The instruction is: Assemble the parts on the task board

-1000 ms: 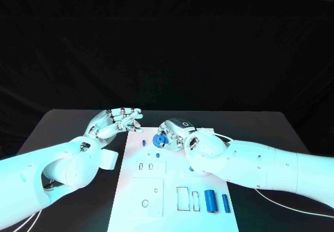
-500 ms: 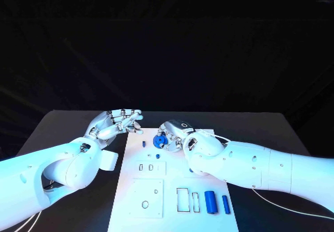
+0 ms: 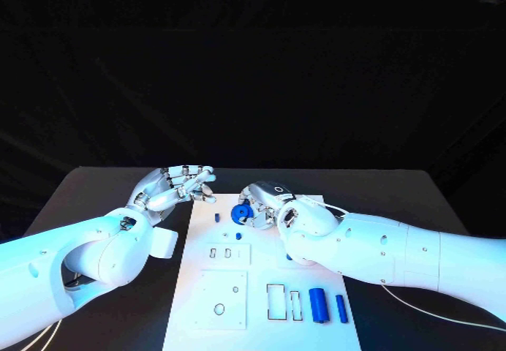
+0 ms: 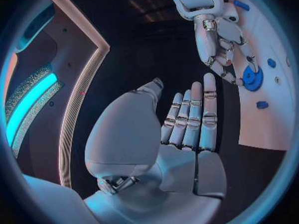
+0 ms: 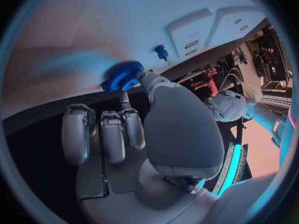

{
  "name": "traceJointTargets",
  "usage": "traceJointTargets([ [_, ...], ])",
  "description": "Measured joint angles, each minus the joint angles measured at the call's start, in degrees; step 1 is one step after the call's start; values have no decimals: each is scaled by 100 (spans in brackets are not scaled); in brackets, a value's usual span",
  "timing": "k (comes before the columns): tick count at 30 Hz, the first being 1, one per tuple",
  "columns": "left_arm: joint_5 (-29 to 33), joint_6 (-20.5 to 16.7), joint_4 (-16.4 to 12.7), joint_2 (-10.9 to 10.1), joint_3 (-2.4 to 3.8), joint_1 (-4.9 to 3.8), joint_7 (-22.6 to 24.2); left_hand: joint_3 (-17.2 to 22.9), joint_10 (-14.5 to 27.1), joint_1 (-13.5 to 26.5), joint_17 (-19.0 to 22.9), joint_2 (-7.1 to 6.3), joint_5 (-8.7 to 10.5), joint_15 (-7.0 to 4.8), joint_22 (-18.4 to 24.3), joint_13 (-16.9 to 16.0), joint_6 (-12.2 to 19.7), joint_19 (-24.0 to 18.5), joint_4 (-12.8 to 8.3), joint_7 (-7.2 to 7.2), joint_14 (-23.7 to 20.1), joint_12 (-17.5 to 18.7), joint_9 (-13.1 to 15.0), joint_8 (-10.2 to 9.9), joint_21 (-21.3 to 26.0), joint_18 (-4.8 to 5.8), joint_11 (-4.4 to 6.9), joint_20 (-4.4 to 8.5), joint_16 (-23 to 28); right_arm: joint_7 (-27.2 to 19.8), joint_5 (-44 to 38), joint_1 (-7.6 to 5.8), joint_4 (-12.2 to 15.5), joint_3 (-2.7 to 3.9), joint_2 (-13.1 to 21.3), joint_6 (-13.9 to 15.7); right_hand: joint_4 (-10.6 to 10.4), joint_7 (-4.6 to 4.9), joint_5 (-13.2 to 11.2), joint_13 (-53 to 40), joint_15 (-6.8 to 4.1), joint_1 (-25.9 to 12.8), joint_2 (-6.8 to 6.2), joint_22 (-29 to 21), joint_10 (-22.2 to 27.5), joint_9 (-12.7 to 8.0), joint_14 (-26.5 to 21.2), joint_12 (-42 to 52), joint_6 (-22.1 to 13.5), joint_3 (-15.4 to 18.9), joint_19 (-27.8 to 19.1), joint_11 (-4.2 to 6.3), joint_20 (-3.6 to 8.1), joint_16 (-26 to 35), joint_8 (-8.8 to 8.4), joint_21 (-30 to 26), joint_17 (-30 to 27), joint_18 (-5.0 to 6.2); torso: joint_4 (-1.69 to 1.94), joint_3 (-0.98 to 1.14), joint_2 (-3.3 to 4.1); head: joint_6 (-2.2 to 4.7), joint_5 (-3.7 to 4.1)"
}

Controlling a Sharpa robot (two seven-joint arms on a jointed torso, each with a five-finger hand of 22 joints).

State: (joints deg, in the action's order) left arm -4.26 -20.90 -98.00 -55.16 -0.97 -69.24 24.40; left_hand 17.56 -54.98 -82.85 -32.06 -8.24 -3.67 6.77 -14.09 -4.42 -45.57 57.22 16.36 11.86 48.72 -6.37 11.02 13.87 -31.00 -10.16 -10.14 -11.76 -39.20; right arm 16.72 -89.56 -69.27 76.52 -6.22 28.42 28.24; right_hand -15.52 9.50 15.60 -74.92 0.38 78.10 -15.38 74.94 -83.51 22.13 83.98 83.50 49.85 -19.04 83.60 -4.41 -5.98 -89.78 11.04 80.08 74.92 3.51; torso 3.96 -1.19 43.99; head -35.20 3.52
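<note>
While the left hand (image 3: 177, 184) hovers just off the board's left far corner, it carries nothing; the left wrist view shows its fingers (image 4: 190, 117) straight and side by side, thumb apart, palm bare.

Board (image 3: 253, 311): white, lying lengthwise down the middle of the black table (image 3: 95, 190). A short blue peg (image 3: 217, 217) stands near its far left, and a small blue stud (image 3: 238, 235) sits just nearer than the wheel.

Blue toothed wheel (image 3: 241, 213): at the far end of the board, right of the peg. It is tilted up against the right hand's fingers, with its hub hole facing the head camera. It is not fully seated on a post.

Right hand (image 3: 270, 203): directly beside the wheel on its right, and much the nearer of the two hands. The right wrist view shows the thumb tip (image 5: 144, 76) against the wheel's toothed rim and one slim finger reaching under it, the other fingers loosely curled short of it. Reads as a light pinch on the rim, probably seating or turning the wheel.

Near right of the board: two blue cylinders, the thicker one (image 3: 319, 305) and the thinner one (image 3: 341, 308), lie side by side with long axes running along the board, beside empty rectangular slots (image 3: 275, 301). Both well apart from either hand.
</note>
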Motion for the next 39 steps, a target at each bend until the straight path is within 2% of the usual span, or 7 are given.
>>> traceJointTargets([
  [3,0,2,0,-2,0,0,-3,0,0,0,0,0,0,0,-1,0,0,0,0,0,0,0,3,0,0,0,0,0,0,-7,20,-1,-1,1,6,-29,-100,1,-26,0,4,-330,240,0,0,0,5,0,-1,710,-20,0,-20,0,-76,-32,0,0,0,1,0,1,0],
  [4,0,2,0,-2,0,0,-3,0,0,0,0,0,0,0,-1,0,0,0,0,0,0,0,3,0,0,0,0,0,0,-10,28,-2,0,2,11,-40,-120,1,67,0,4,-493,329,0,0,4,5,0,-1,920,-11,0,-30,0,-89,-32,0,0,0,2,0,1,0],
  [8,0,4,0,-5,0,0,-6,0,0,0,0,0,0,0,-1,0,0,0,0,0,0,0,3,0,0,0,0,0,0,-19,70,-2,8,2,40,-99,-132,-17,173,0,4,-626,446,0,0,11,5,0,22,1081,0,0,-40,0,-98,-32,0,-1,0,2,0,-5,-9],
  [22,0,7,1,-15,0,0,-12,0,0,0,0,0,0,0,-6,0,21,-21,0,-21,0,0,2,0,0,0,0,21,0,-33,169,1,38,-7,165,-284,-117,-30,298,1,4,-685,505,-1,0,40,5,0,133,1097,0,0,-40,0,-108,-32,-1,-1,-4,5,-3,-23,-17],
  [28,0,7,1,-21,0,0,-13,0,0,0,0,0,0,0,-6,0,21,-21,0,-21,0,0,2,0,0,0,0,21,0,-34,193,2,118,-6,277,-264,-113,-59,454,1,3,-685,505,-2,-22,62,5,0,162,1094,-1,22,-40,0,-108,-32,-1,0,-3,5,-2,-24,-17],
  [34,0,8,5,-30,0,0,-15,0,0,0,0,0,0,0,-6,5,21,-21,0,-21,0,0,1,0,0,0,0,21,0,-110,236,24,380,-10,546,-40,-92,-58,638,1,3,-620,563,-2,-22,64,5,0,203,960,22,22,-17,0,-108,-32,-1,0,-3,5,1,-20,-16],
  [39,0,10,17,-36,0,1,-15,0,0,0,0,0,0,0,-6,5,21,-21,0,-21,0,0,1,0,0,0,0,21,0,-356,432,-1,752,31,974,301,-82,-59,703,1,3,-516,459,-2,-22,63,5,0,203,919,22,22,-18,0,-109,-45,-2,0,-9,5,-3,-17,-18],
])
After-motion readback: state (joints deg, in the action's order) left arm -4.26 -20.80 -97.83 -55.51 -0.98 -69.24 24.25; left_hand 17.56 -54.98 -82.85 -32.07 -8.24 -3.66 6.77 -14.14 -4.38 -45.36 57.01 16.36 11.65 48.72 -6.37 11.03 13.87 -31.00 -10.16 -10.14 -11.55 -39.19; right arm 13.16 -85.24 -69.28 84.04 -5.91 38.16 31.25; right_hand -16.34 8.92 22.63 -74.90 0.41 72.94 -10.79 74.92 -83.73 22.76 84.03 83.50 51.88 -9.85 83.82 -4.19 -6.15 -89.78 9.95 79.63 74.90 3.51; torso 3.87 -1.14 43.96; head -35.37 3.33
